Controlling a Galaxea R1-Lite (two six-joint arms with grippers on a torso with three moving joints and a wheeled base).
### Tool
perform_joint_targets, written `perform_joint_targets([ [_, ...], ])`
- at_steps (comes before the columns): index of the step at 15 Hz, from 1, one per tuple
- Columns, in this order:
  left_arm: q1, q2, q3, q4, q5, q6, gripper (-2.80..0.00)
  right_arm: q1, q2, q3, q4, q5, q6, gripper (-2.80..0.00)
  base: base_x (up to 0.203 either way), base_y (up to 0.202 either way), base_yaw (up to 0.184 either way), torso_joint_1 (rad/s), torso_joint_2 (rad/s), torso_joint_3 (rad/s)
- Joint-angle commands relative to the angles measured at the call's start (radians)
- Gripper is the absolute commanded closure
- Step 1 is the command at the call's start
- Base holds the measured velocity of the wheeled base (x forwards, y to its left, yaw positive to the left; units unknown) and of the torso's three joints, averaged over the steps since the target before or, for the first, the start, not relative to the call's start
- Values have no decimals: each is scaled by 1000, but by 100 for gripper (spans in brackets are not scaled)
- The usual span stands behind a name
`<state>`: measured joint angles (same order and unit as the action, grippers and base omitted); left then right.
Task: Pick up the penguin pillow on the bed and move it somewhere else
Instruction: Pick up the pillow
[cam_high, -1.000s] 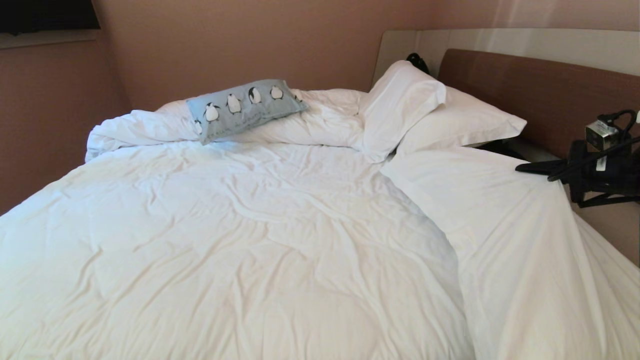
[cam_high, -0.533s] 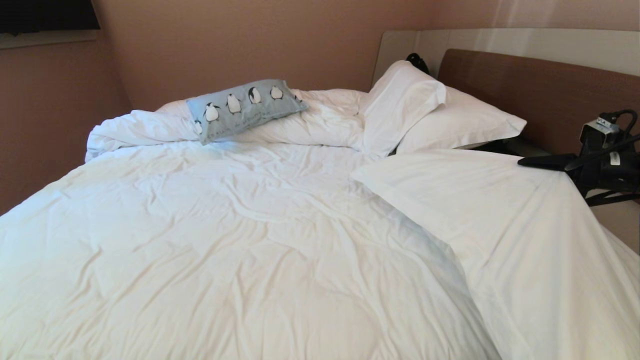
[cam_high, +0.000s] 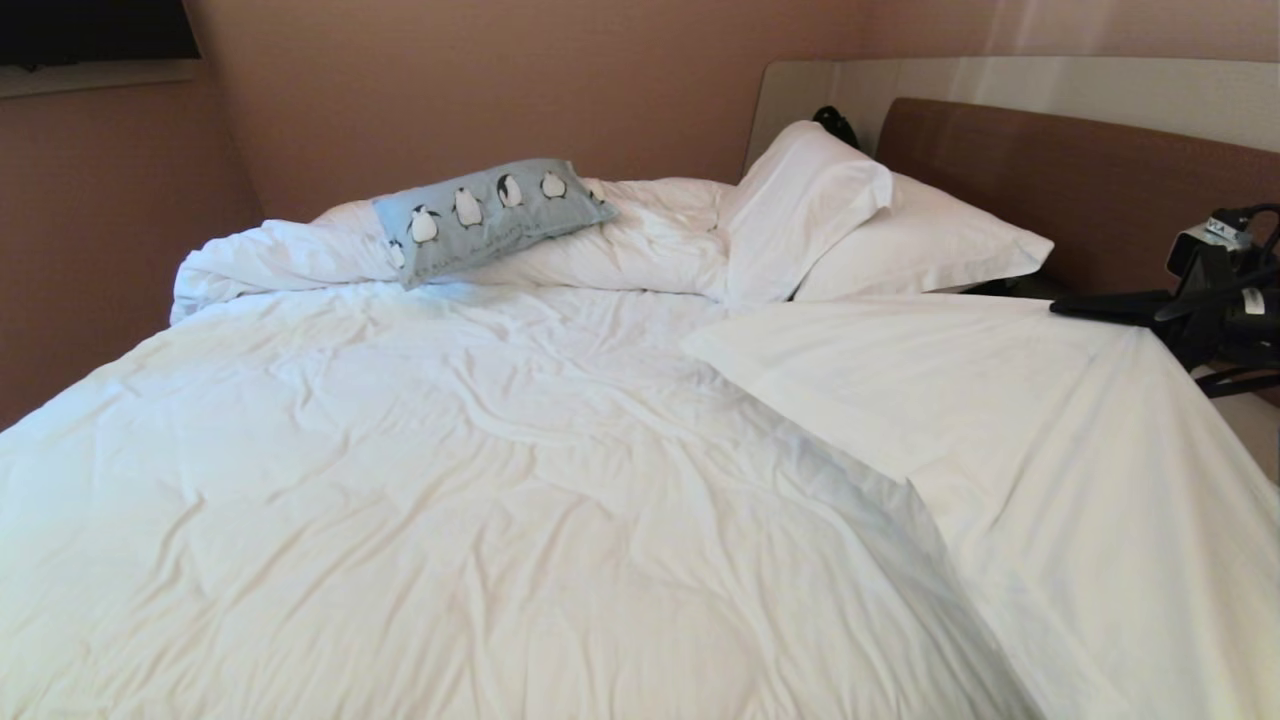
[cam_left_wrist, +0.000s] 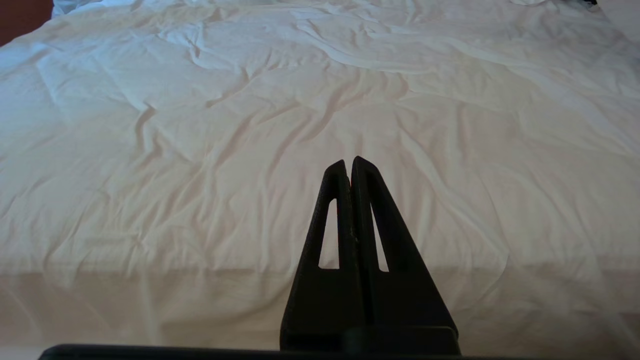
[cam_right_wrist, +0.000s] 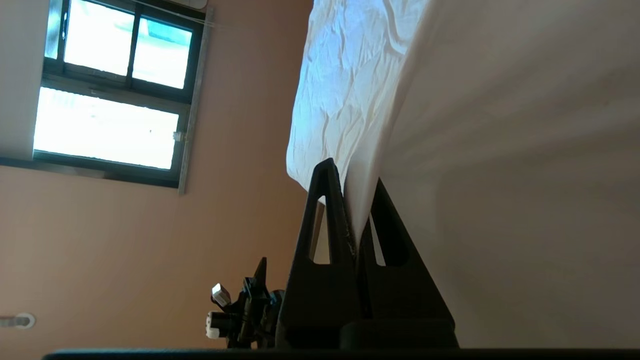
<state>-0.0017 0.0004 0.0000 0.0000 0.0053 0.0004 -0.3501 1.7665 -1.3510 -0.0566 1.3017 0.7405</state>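
Observation:
The penguin pillow (cam_high: 490, 217), light blue-grey with a row of penguins, lies on a bunched roll of duvet at the bed's (cam_high: 450, 480) far left, untouched. My right gripper (cam_high: 1072, 308) is at the bed's right side, far from the pillow. It is shut on the edge of a white sheet (cam_high: 950, 400), which it holds lifted. In the right wrist view the cloth is pinched between the right gripper's (cam_right_wrist: 354, 180) black fingers. My left gripper (cam_left_wrist: 350, 161) is shut and empty, hanging over the duvet near the foot of the bed.
Two plain white pillows (cam_high: 800, 210) (cam_high: 925, 245) lean at the brown headboard (cam_high: 1080, 180), with a black object (cam_high: 835, 122) behind them. Brown walls close in on the left and back. A window (cam_right_wrist: 115, 85) shows in the right wrist view.
The right gripper has risen a little and turned at the wrist, still holding the sheet. The sheet's folded flap has spread further left over the duvet. The penguin pillow has not moved.

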Motion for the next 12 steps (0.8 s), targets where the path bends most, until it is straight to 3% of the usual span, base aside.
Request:
perform_joint_targets([
  [1,0,1,0,0,1,1,0,-15,-15,-9,-3,8,26,0,0,0,0,0,0,0],
  [12,0,1,0,0,1,-2,0,-59,-62,-30,-2,11,36,0,0,0,0,0,0,0],
])
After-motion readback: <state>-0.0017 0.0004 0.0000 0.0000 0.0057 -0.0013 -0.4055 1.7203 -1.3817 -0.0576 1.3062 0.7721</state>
